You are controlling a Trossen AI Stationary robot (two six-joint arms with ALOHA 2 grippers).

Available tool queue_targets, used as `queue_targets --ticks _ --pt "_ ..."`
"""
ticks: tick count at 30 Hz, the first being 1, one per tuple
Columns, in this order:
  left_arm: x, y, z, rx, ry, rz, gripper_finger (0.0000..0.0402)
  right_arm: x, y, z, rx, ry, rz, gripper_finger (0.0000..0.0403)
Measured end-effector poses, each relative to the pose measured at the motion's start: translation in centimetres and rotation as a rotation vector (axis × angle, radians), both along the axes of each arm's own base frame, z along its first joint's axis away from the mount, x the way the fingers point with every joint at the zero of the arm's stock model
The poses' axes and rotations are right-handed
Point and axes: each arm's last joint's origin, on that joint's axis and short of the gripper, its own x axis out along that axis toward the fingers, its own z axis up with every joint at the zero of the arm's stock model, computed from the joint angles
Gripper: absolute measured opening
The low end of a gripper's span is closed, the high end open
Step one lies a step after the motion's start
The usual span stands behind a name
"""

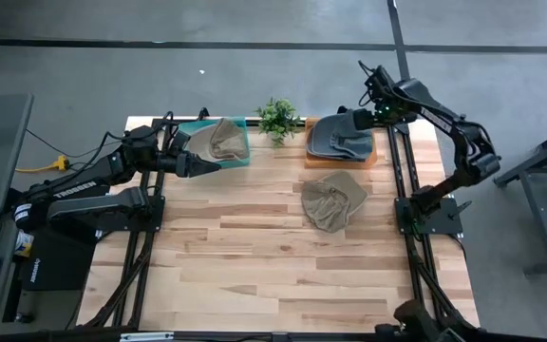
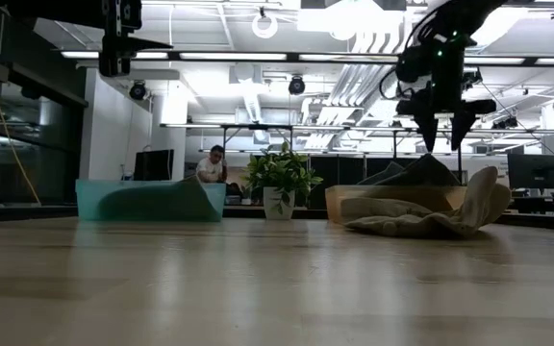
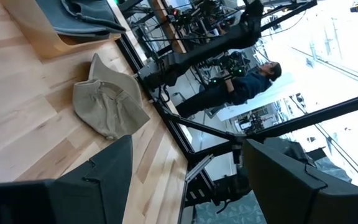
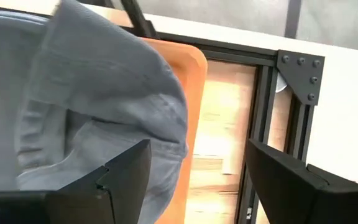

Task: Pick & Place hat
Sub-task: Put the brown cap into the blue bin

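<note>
Right gripper [image 1: 357,121] hung open just above grey hat [image 1: 338,138] in orange tray [image 1: 368,157]; left gripper [image 1: 213,161] open beside teal bin [image 1: 240,157] holding tan hat [image 1: 222,139]; another tan hat [image 1: 331,202] on table [image 1: 254,256].

Soft, crumpled khaki cloth hat [image 1: 332,201] on smooth, matt, pale wood-plank table [image 1: 254,266]; grey cloth hat [image 1: 340,136] upper right.

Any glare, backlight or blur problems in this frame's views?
Low view: bright ceiling lights backlight the right gripper, nearly silhouetting it. Left wrist view: the background beyond the table is blown out white. Right wrist view: the grey hat looks soft. High view: evenly lit.
</note>
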Motion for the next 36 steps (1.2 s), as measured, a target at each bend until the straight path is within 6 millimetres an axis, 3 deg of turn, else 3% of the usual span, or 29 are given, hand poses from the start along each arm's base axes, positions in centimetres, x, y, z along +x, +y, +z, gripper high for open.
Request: queue_targets --ticks 18,36 --pt "0.0 0.0 0.0 -0.001 0.001 -0.002 0.0264 -0.6 5.3 5.5 -0.070 -0.335 0.096 0.0254" --pt "0.0 -0.2 0.0 0.034 -0.003 -0.078 0.0264 3.5 13.1 7.6 0.048 -0.566 0.175 0.0254"
